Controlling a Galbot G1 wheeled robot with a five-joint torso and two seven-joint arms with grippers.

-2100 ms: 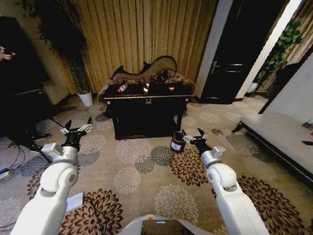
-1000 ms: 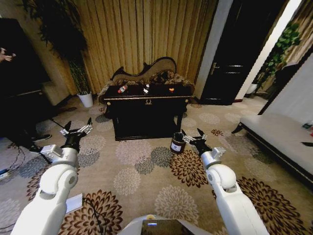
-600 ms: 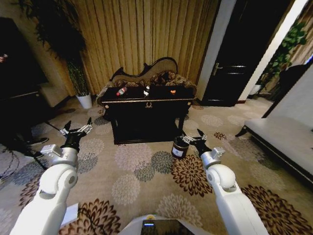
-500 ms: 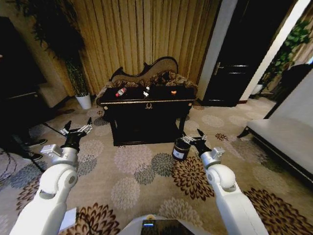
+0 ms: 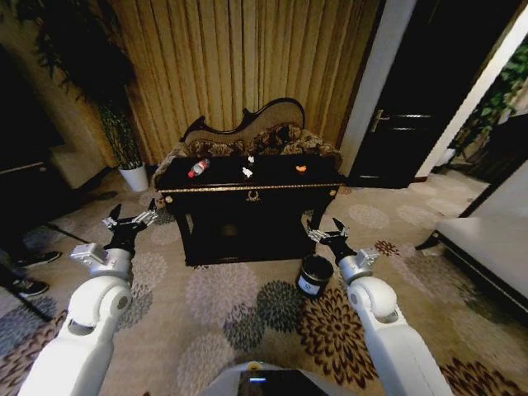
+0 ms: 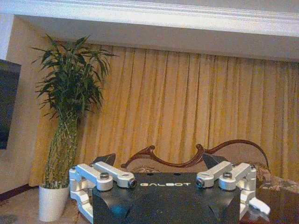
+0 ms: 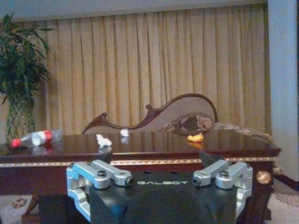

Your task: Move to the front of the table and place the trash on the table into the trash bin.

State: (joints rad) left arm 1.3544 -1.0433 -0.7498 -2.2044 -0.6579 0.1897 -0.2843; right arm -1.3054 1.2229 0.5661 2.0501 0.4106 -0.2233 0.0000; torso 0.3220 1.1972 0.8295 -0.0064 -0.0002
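While both arms are held forward above the patterned carpet, the left gripper (image 5: 130,221) and the right gripper (image 5: 327,232) are seen with fingers spread wide and nothing held, well short of the black table (image 5: 247,189), on whose top the bottle (image 5: 197,168) lies on its side toward the robot's left, with white paper scraps (image 5: 247,172) near the middle and a small orange item (image 5: 301,169) toward the right. The trash bin (image 5: 313,275) is seen in the head view on the carpet just beside the right forearm, near the table's right front leg. From the right wrist view the bottle's red cap and label (image 7: 36,138) and two separate scraps (image 7: 103,140) are made out across the glossy top, whereas in the left wrist view a potted plant (image 6: 65,126) and the sofa back (image 6: 187,156) are seen beyond the table's left end.
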